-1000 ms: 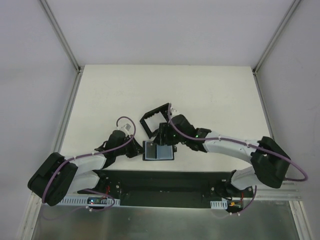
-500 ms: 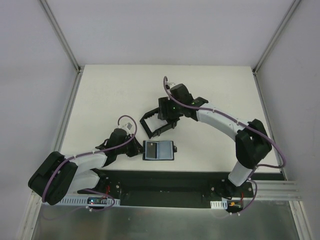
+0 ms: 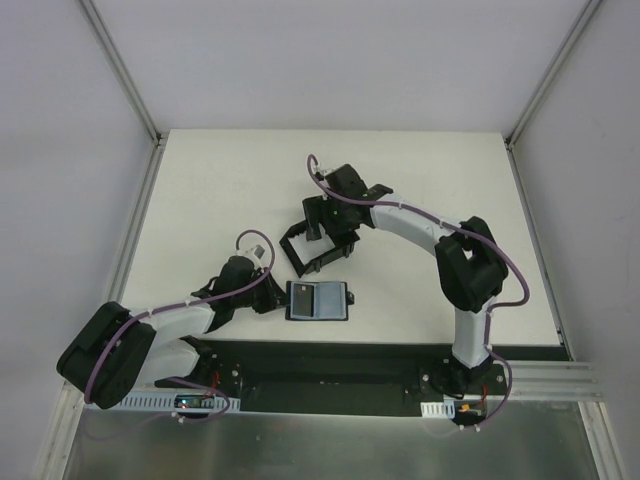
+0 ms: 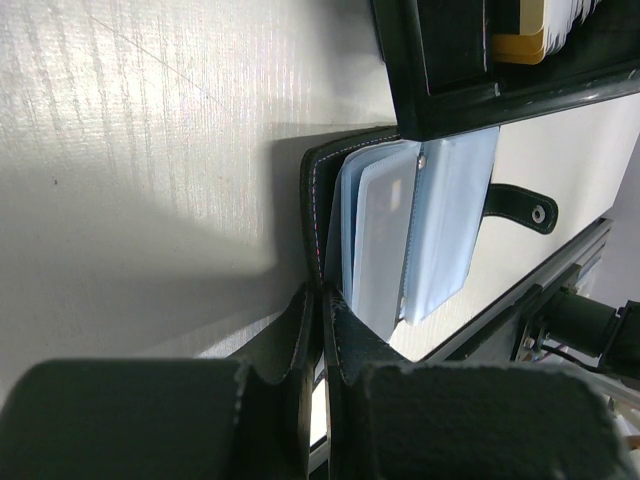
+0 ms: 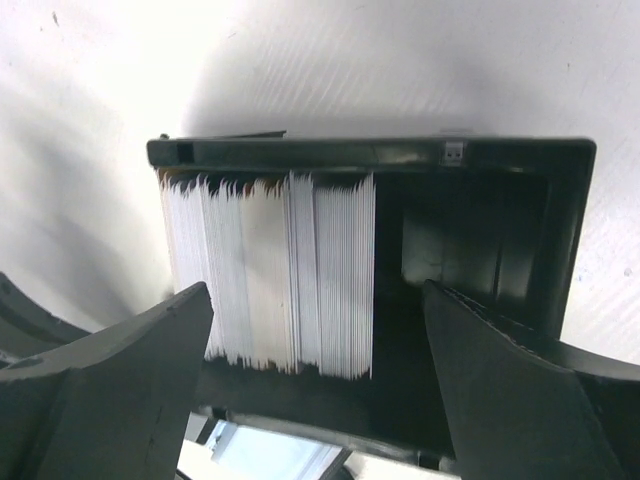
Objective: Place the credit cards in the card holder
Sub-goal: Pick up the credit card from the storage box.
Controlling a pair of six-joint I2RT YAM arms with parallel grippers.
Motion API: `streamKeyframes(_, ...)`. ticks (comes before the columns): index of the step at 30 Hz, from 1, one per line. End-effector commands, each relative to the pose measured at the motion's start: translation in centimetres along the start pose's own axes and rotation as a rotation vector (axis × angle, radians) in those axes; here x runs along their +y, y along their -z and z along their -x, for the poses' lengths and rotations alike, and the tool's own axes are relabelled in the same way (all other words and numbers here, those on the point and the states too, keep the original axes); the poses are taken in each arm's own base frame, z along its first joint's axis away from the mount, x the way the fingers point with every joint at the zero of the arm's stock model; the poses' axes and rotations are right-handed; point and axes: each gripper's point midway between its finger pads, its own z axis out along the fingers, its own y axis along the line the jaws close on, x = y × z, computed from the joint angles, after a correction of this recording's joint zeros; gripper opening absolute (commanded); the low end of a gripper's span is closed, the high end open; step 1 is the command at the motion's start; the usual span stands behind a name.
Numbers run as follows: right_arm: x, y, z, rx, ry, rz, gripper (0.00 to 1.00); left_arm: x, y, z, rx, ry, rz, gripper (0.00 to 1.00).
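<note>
The card holder [image 3: 318, 301] lies open on the surface [image 3: 200, 200] with its bluish sleeves facing up. The left gripper [image 3: 266, 293] is at the holder's left edge. The left wrist view shows its jaws clenched on the black cover there, pinning the holder down. One pale card [image 4: 385, 240] sits in a sleeve, and the clasp tab [image 4: 520, 206] projects from the holder's opposite edge.

The tray [image 3: 300, 258] stands just beyond the card holder on its far side; whether the two touch cannot be told. The credit cards [image 5: 270, 270] stand on edge in the tray as a tight stack filling about half the compartment. The right gripper [image 5: 315, 300] hangs over this stack with its jaws released and spread wide — one finger on either side, nothing held.

The step in hand appears to be picking the next card. Likely faults:

- Multiple pick: the cards are packed face to face, so jaws closing across the whole stack would probably lift several cards, or squeeze them without lifting any.
- Tray displacement: nothing restrains the tray, so a dragging finger could push it against the card holder or tip it.
- Lost sleeve opening: if the left grip slips, the holder may shift or fold — insertion would then miss.
- Card slip: a thin card held by its edges may tilt or drop.
</note>
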Motion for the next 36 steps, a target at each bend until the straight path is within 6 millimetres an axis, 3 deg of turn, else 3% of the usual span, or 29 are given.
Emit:
streamKeyframes(1,0.1,-0.6,0.4,0.024,0.007,0.018,0.89,3.2,0.1,-1.4,0.039,-0.018,0.127,0.00)
streamKeyframes(7,0.8,-1.7,-0.9,0.089,-0.021,0.078,0.91,3.3,0.1,-1.4,0.040,-0.020,0.132,0.00)
streamKeyframes(14,1.5,-1.0,-0.5,0.088,-0.046,0.126,0.89,3.3,0.1,-1.4,0.044,-0.020,0.129,0.00)
streamKeyframes(20,1.8,-0.1,0.5,0.057,-0.100,0.187,0.76,3.3,0.1,-1.5,0.051,-0.024,0.131,0.00)
streamKeyframes(22,1.8,0.2,0.9,0.046,-0.114,0.206,0.67,3.3,0.1,-1.5,0.048,-0.025,0.130,0.00)
streamKeyframes(27,1.7,0.9,1.6,0.024,-0.137,0.231,0.63,3.3,0.0,-1.5,0.051,-0.025,0.133,0.00)
streamKeyframes(34,1.4,1.0,1.4,0.032,-0.149,0.238,0.42,3.3,0.0,-1.5,0.054,-0.024,0.134,0.00)
streamKeyframes(36,1.4,1.1,1.5,0.027,-0.148,0.233,0.41,3.4,-0.1,-1.5,0.056,-0.027,0.134,0.00)
